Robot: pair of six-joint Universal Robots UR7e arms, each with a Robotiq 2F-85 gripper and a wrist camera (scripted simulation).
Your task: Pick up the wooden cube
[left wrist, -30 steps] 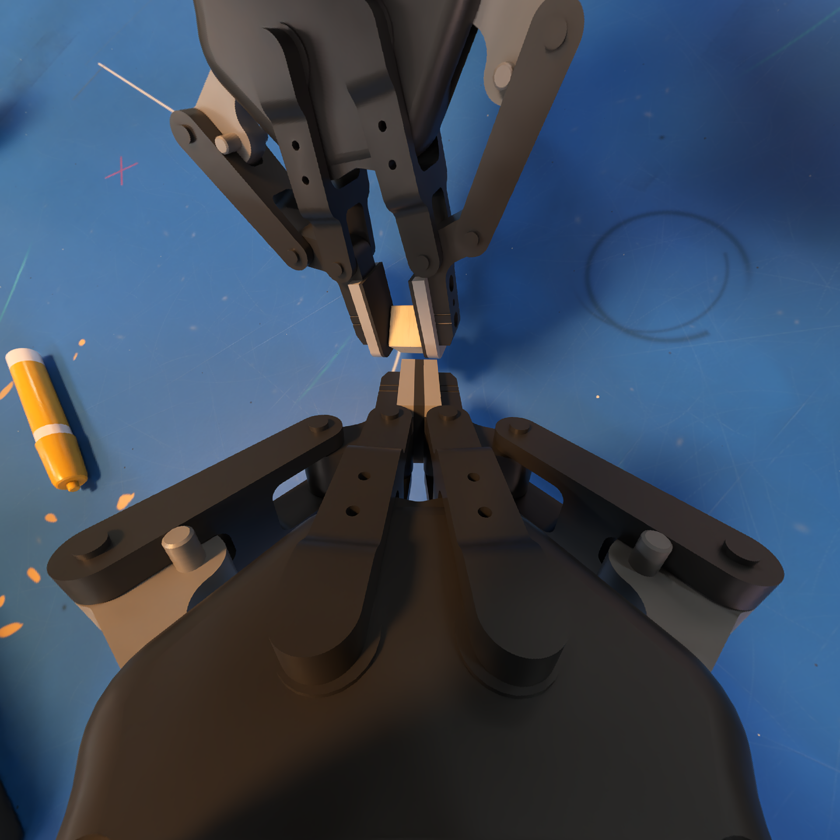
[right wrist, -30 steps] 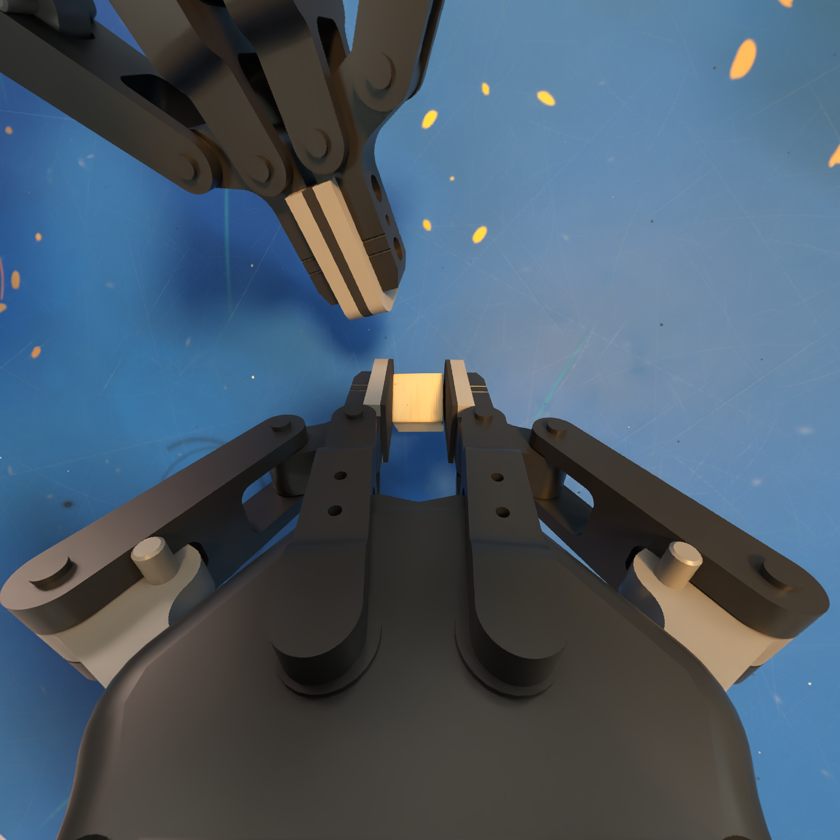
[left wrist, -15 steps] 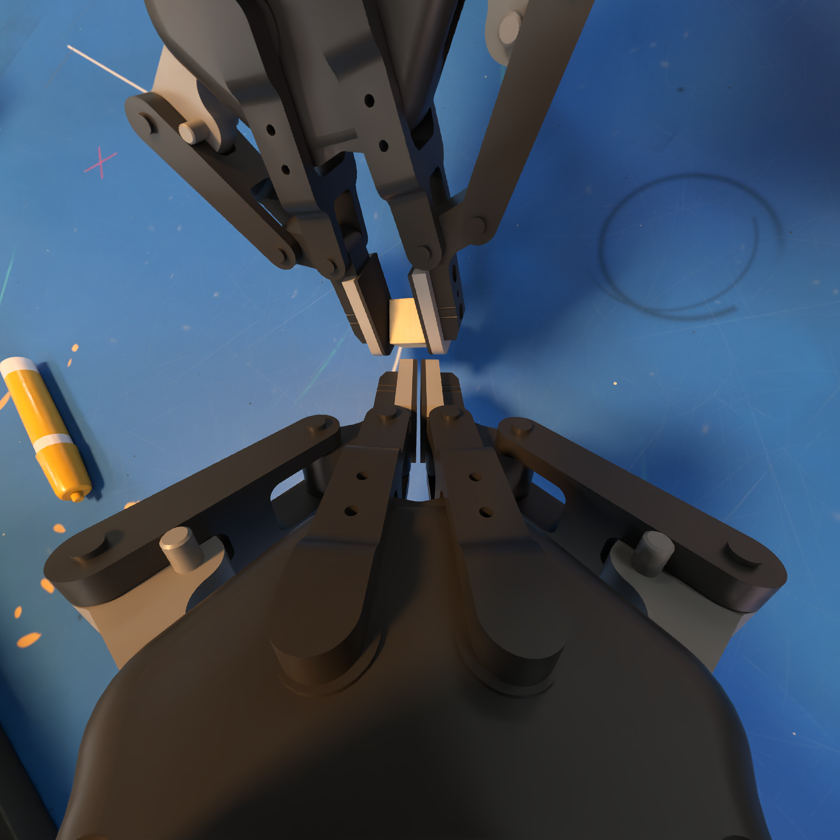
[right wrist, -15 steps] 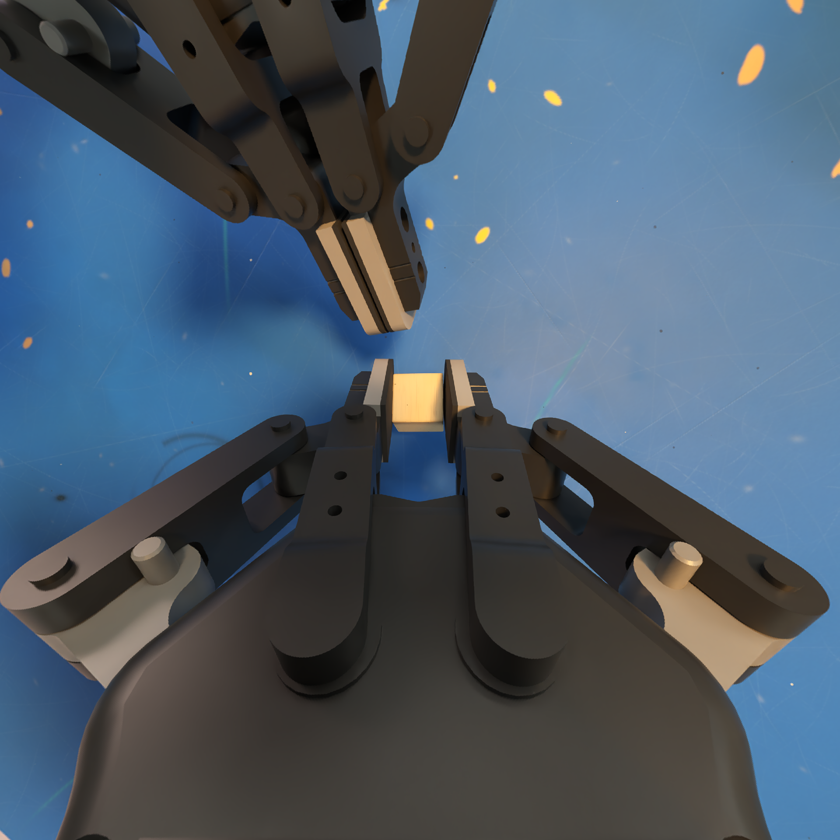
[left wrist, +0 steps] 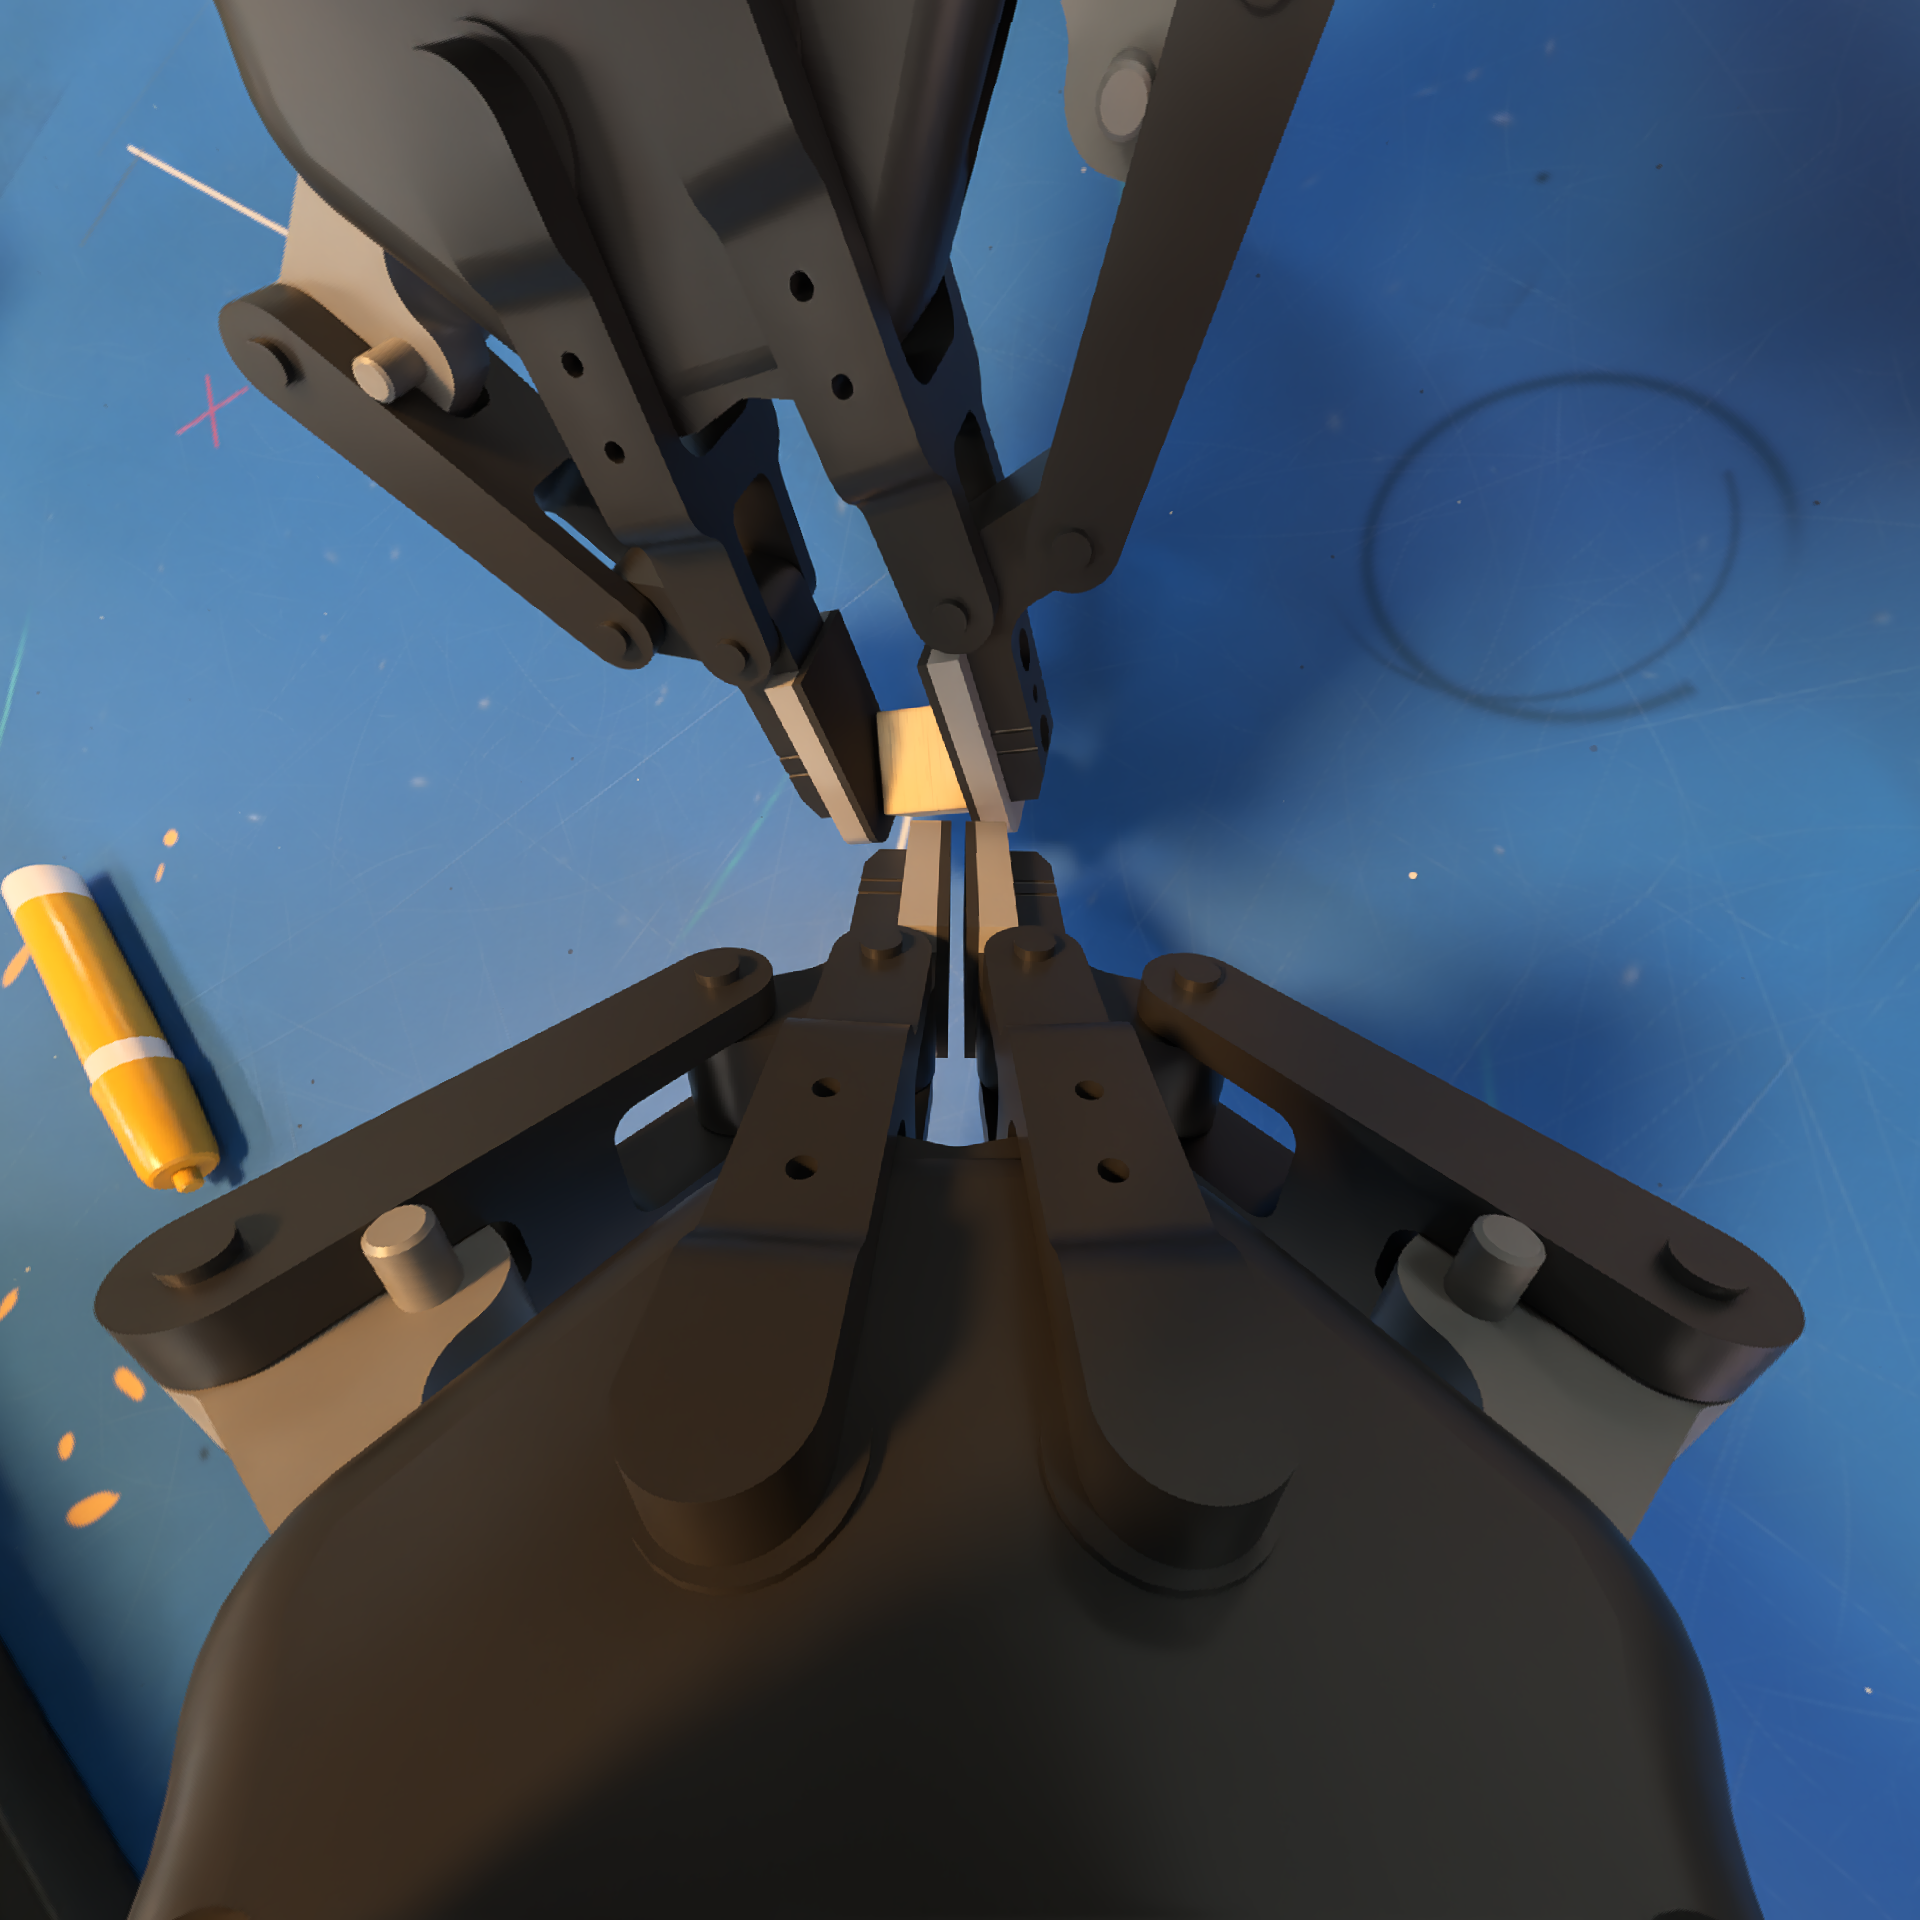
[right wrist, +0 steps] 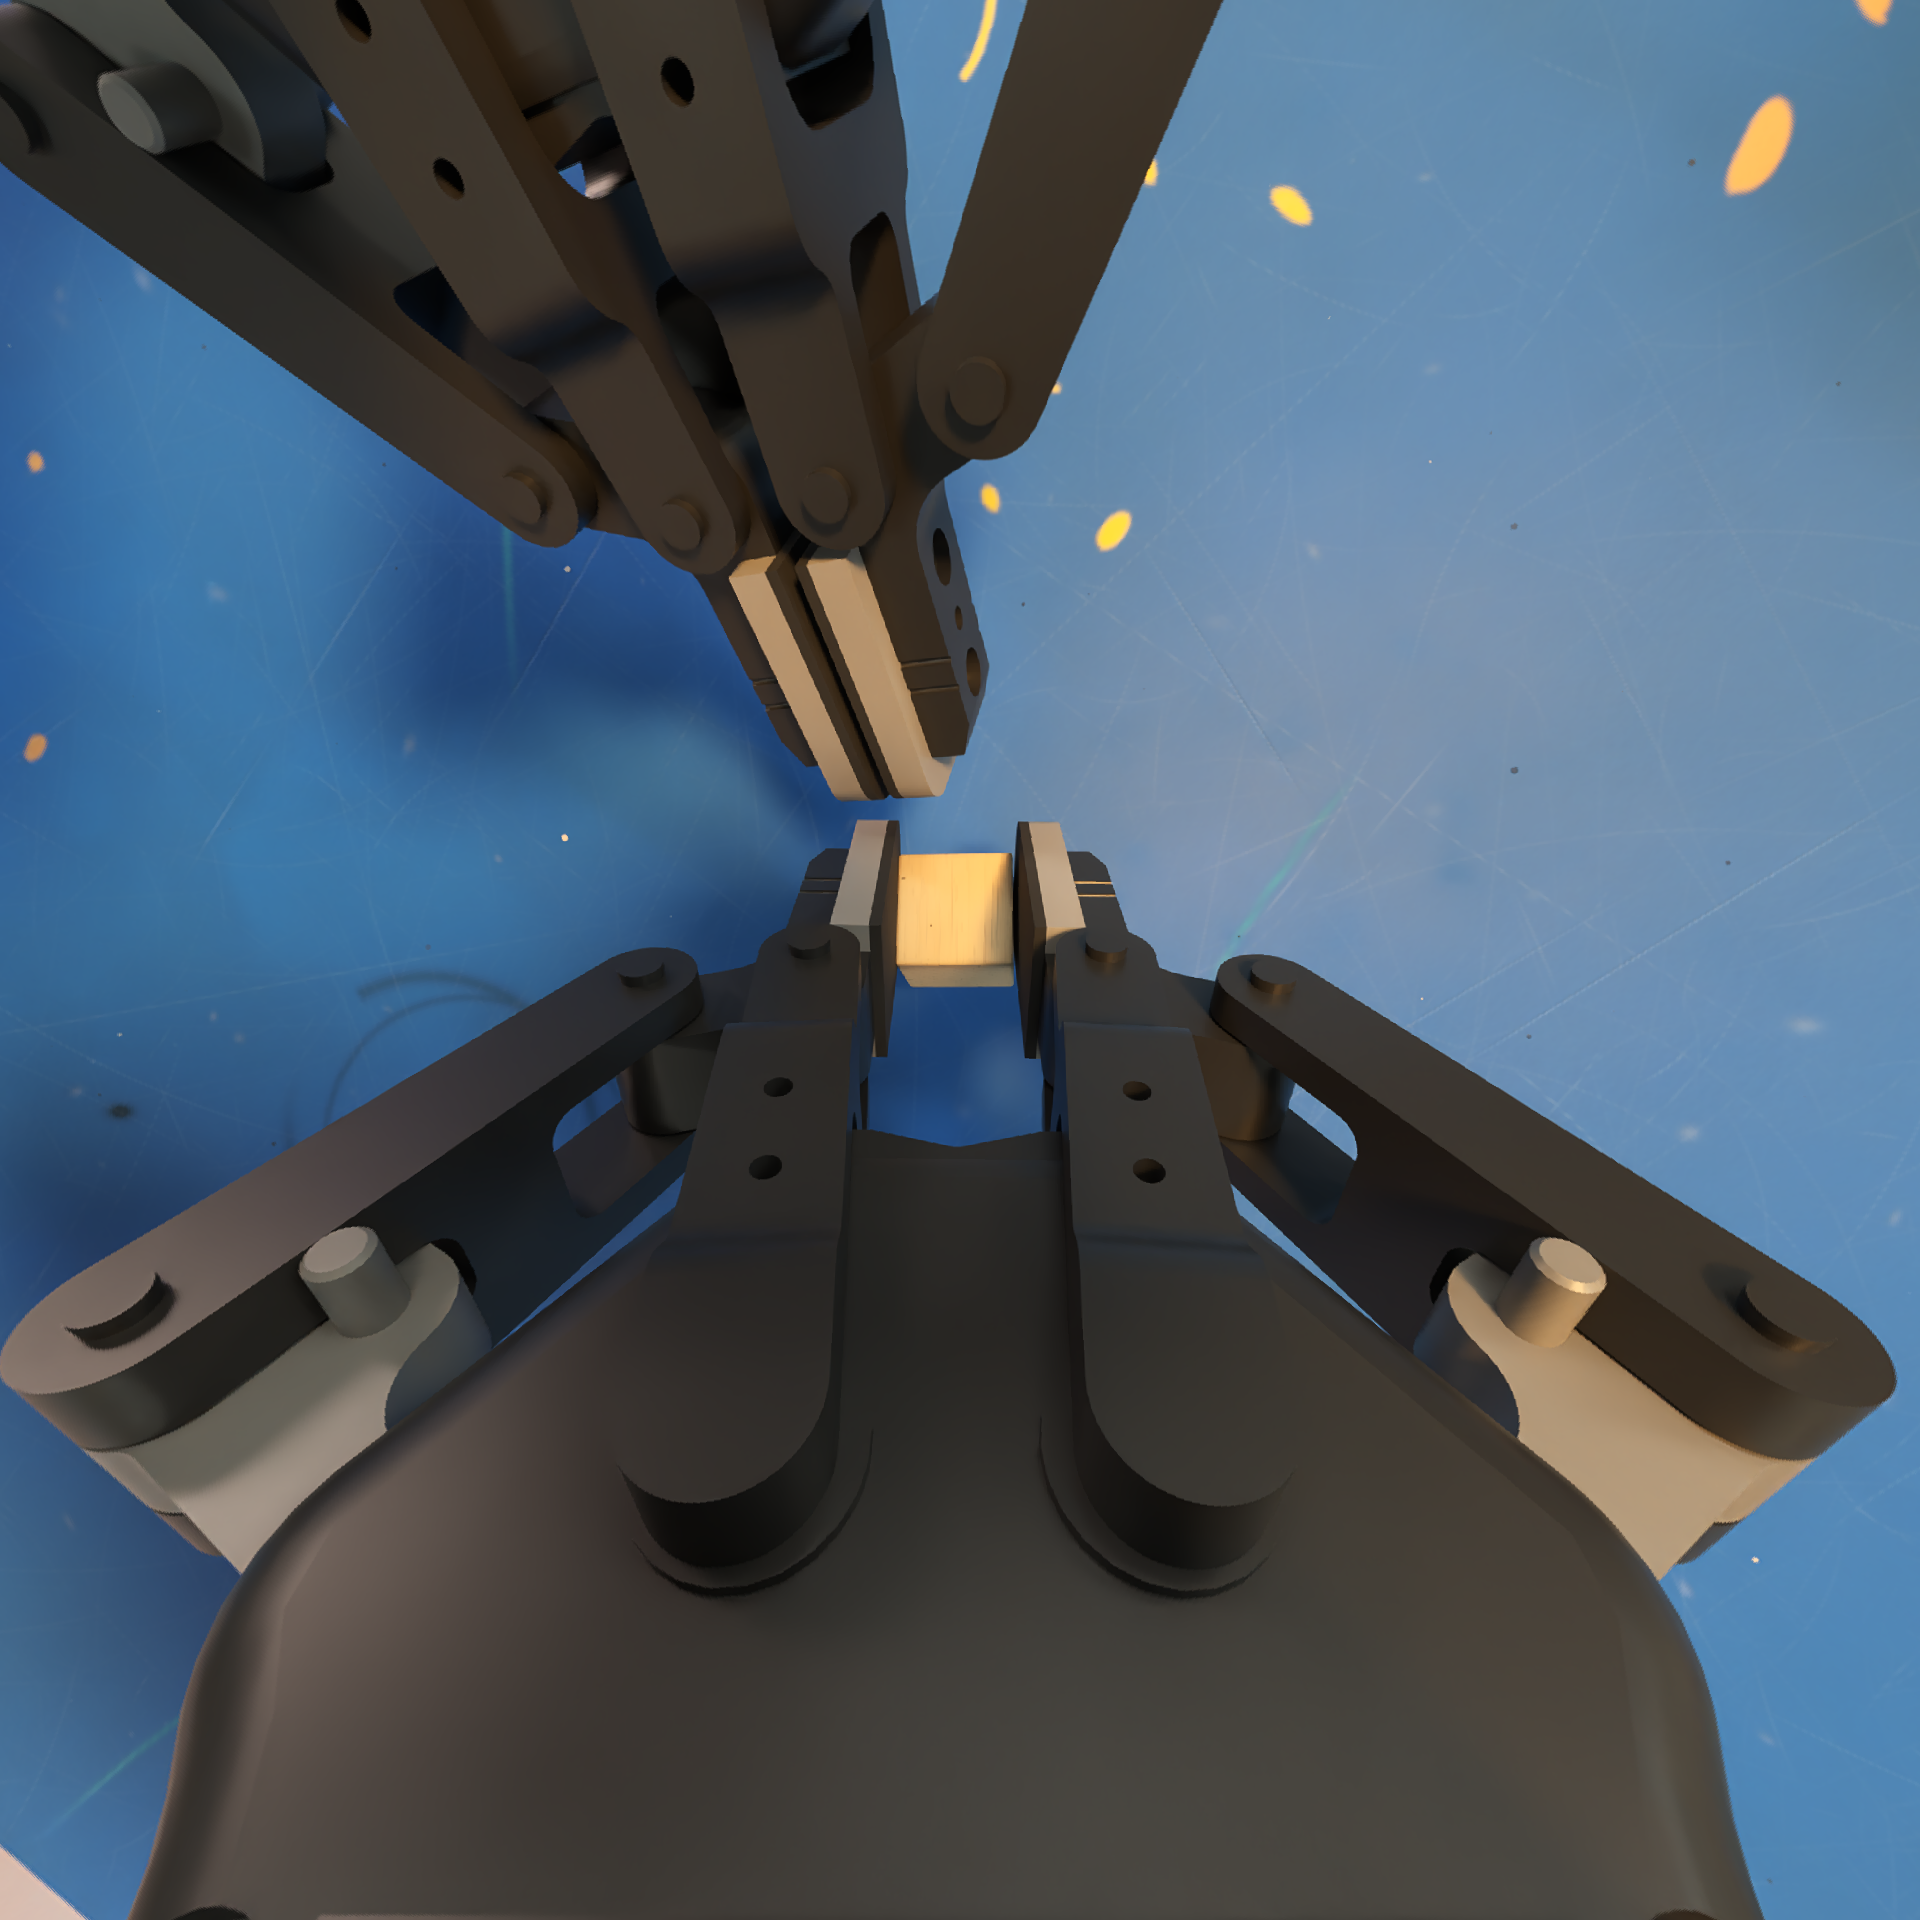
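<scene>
The small wooden cube (right wrist: 954, 914) is clamped between the pads of my right gripper (right wrist: 956, 831), which is shut on it above the blue table (right wrist: 1558, 727). In the left wrist view the same cube (left wrist: 914, 764) shows between the right gripper's fingers (left wrist: 930, 821), which reach in from the top. My left gripper (left wrist: 957, 862) is empty, its pads almost together with only a thin slit between them. Its tips sit just in front of the cube, nearly touching the right gripper's tips. It also shows in the right wrist view (right wrist: 888, 788).
An orange marker with white bands (left wrist: 104, 1023) lies on the table at the left. A dark ring mark (left wrist: 1558, 551) is drawn on the surface at the right. Orange paint flecks (right wrist: 1756, 145) dot the table.
The two grippers have come closer together, tip to tip. The left gripper's pads have parted by a thin slit. The right gripper still holds the cube.
</scene>
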